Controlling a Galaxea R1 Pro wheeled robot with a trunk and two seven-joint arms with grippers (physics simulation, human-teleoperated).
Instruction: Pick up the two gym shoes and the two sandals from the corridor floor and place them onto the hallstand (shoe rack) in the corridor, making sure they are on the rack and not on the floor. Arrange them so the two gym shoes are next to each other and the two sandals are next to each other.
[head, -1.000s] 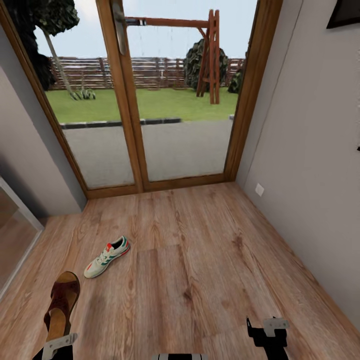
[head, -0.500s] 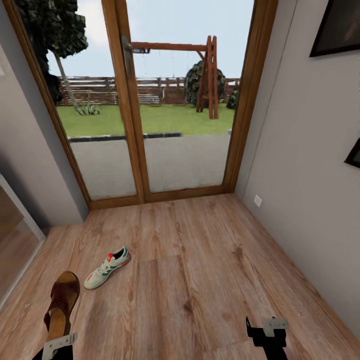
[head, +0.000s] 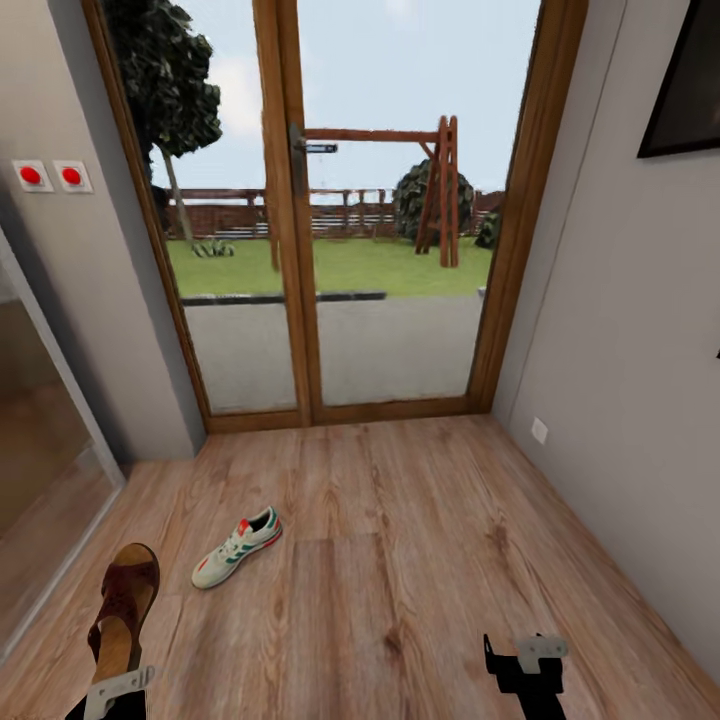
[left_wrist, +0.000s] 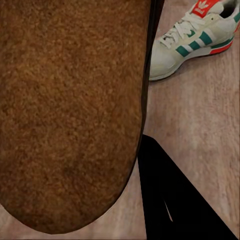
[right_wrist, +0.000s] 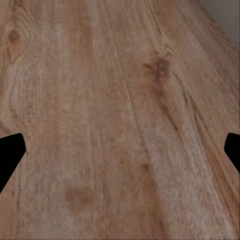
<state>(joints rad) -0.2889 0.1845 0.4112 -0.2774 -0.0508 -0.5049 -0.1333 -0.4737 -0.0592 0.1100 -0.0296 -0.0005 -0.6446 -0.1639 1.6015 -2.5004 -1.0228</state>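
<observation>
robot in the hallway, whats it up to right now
The left gripper holds a brown sandal above the wood floor. One gym shoe lies on the floor just ahead of it, in front of the glass doors. The right gripper is open and empty over bare planks.

My left gripper (head: 112, 690) sat low at about 7 o'clock in the head view. It was closed around a sandal (head: 122, 610), which stuck out ahead of it, toe pointing to 12 o'clock. In the left wrist view one dark finger (left_wrist: 170, 200) showed beside the sandal's sole. My right gripper (head: 525, 662) sat low at about 5 o'clock. It held nothing. Its two fingers (right_wrist: 10, 152) were spread wide apart.
</observation>
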